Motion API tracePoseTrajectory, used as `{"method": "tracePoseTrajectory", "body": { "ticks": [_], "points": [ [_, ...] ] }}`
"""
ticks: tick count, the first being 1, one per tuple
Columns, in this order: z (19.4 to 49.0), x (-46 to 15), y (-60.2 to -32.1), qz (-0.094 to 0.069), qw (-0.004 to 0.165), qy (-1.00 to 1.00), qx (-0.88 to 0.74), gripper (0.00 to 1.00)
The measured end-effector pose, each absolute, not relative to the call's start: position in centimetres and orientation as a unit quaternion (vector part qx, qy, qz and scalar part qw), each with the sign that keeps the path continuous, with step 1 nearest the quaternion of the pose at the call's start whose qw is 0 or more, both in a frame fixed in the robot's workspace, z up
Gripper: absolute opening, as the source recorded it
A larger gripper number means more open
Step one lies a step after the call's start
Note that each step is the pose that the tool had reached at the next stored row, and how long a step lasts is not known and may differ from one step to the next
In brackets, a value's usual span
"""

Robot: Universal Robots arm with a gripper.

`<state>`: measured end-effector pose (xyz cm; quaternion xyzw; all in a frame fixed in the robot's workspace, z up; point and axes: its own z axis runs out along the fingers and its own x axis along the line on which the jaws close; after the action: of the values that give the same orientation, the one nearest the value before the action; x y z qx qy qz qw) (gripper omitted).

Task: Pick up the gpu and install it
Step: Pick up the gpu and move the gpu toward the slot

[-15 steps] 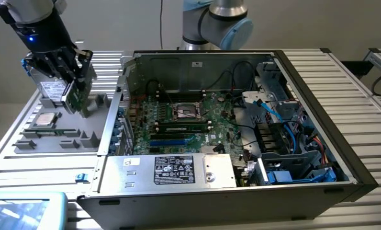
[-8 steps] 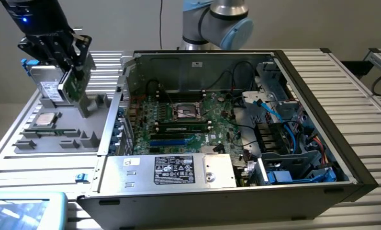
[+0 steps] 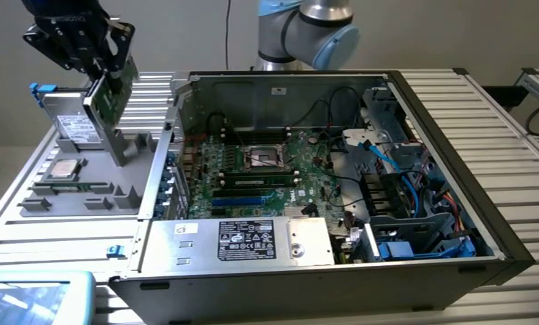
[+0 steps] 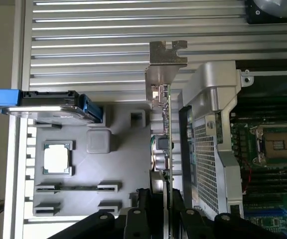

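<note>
Pick-up's done: your gripper (image 3: 99, 66) is clamped on the gpu (image 3: 116, 91), held above the parts tray (image 3: 71, 205), upper left of frame. Install isn't done yet; I'd say card edge must sit square w/ the mobo (image 3: 251, 169) slot.

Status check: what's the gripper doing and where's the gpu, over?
Gripper shut on the gpu. Gpu upright over the grey tray, beside the open case. Hard drive standing close by.
</note>
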<state>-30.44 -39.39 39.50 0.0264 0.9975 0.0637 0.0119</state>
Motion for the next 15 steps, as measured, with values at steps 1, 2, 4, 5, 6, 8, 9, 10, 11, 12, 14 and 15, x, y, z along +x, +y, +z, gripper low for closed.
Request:
{"method": "tracePoseTrajectory", "body": {
  "ticks": [1, 2, 4, 5, 6, 8, 9, 10, 11, 12, 14, 15],
  "points": [
    [40.0, -30.1, -39.4, 0.064, 0.012, 0.998, 0.026, 0.28],
    [40.4, -29.8, -39.4, 0.064, 0.011, 0.998, 0.026, 0.28],
    [41.3, -29.0, -39.4, 0.064, 0.010, 0.998, 0.027, 0.28],
    [41.6, -28.6, -39.4, 0.064, 0.009, 0.998, 0.027, 0.28],
    [41.8, -28.3, -39.4, 0.064, 0.007, 0.998, 0.027, 0.28],
    [42.1, -27.8, -39.4, 0.064, 0.002, 0.998, 0.027, 0.28],
    [42.2, -27.5, -39.4, 0.063, 0.000, 0.998, 0.027, 0.28],
    [42.4, -27.2, -39.4, 0.063, -0.003, 0.998, 0.027, 0.28],
    [42.5, -26.9, -39.4, 0.063, -0.005, 0.998, 0.027, 0.28],
    [42.5, -26.5, -39.4, 0.063, -0.006, 0.998, 0.028, 0.28],
    [42.5, -25.9, -39.4, 0.063, -0.006, 0.998, 0.028, 0.28],
    [42.5, -25.6, -39.4, 0.063, -0.006, 0.998, 0.028, 0.28]
  ]
}}
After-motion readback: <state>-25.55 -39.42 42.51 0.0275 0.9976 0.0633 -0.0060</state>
